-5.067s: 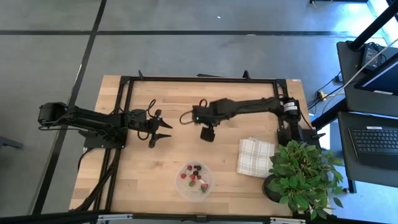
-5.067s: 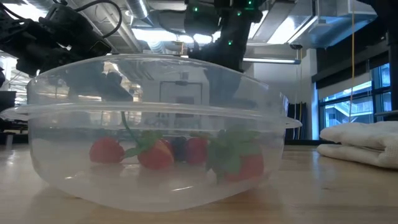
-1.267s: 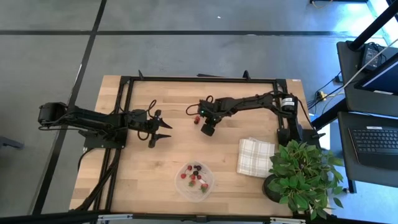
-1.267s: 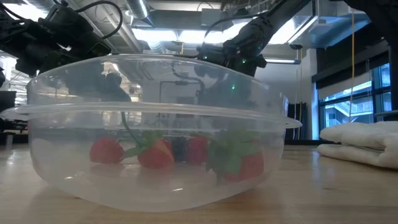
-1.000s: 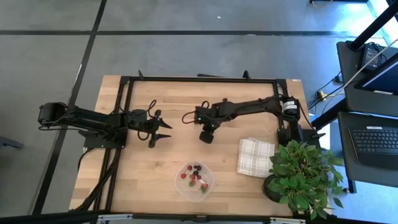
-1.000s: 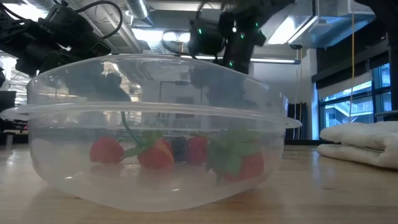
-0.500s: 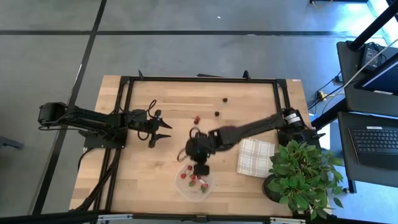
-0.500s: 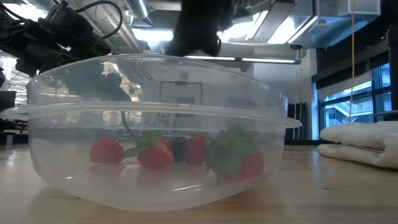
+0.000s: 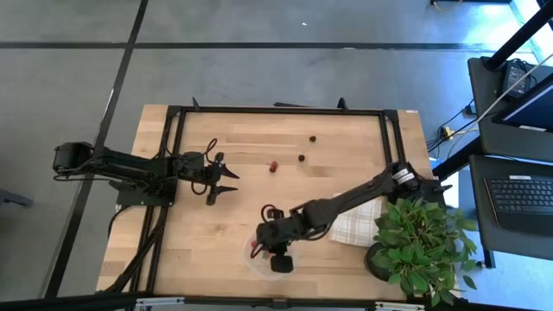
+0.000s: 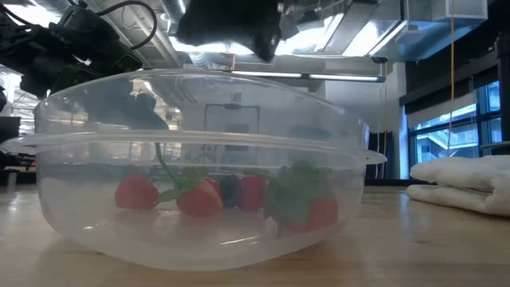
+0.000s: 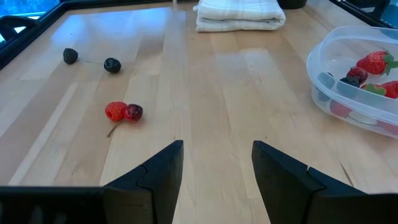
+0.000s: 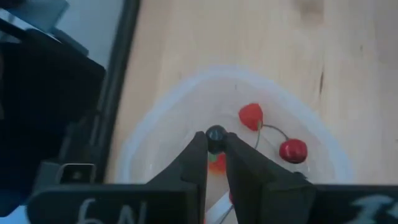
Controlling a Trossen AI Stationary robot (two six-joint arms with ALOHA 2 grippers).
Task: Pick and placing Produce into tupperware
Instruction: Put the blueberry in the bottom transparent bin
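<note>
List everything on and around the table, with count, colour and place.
tupperware: one, clear, near the front edge, holding red and dark pieces.
loose dark berries: two, purple-black, on the wood toward the back.
loose red cherries: one joined pair, red, mid-table.
held berry: one, dark, above the tupperware.
cloth: one, white checked, folded, right of the tupperware.
potted plant: one, leafy green, front right corner.
laptop: one, dark, on a stand right of the table.
left gripper: open, over the table's left part.
right gripper: shut on the held berry.
</note>
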